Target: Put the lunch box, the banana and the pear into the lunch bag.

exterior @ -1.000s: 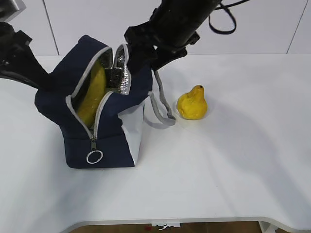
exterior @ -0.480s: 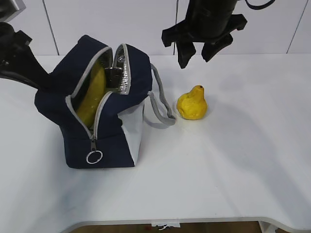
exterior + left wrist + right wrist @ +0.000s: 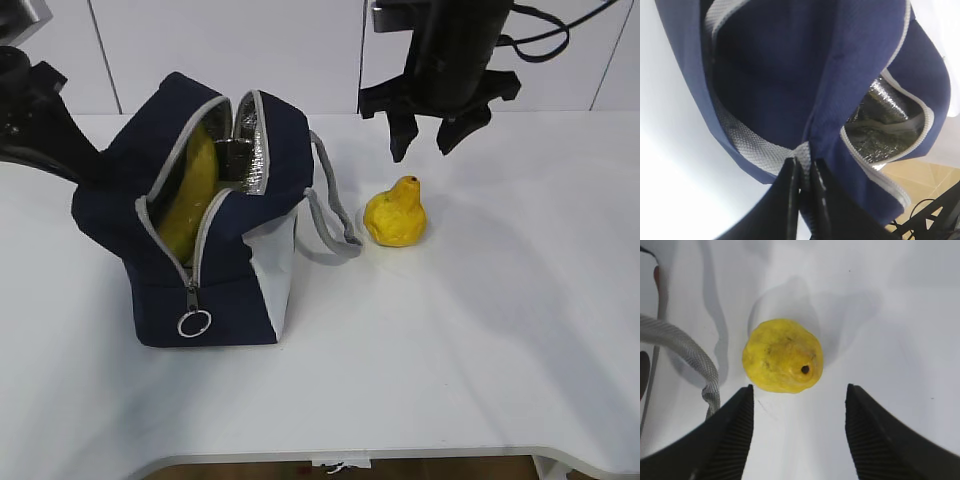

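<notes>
The navy lunch bag [image 3: 205, 240] stands on the left of the table, its zipper open and foil lining showing. The yellow banana [image 3: 192, 195] lies inside the opening. The lunch box is hidden. The yellow-orange pear [image 3: 396, 213] sits upright on the table right of the bag; it also shows in the right wrist view [image 3: 782, 356]. My right gripper [image 3: 422, 148] hangs open just above the pear, fingers [image 3: 735, 425] either side and short of it. My left gripper [image 3: 804, 167] is shut on the bag's grey webbing handle [image 3: 765, 152] at the bag's far left.
The bag's other grey handle [image 3: 330, 215] loops down onto the table between bag and pear, and shows at the left of the right wrist view [image 3: 690, 352]. The zipper's ring pull [image 3: 194, 323] hangs at the bag's front. White table [image 3: 480, 330] extends right and forward.
My right gripper has left the bag opening, swung right and come down over the pear, open and empty. The left gripper and bag have not moved.
</notes>
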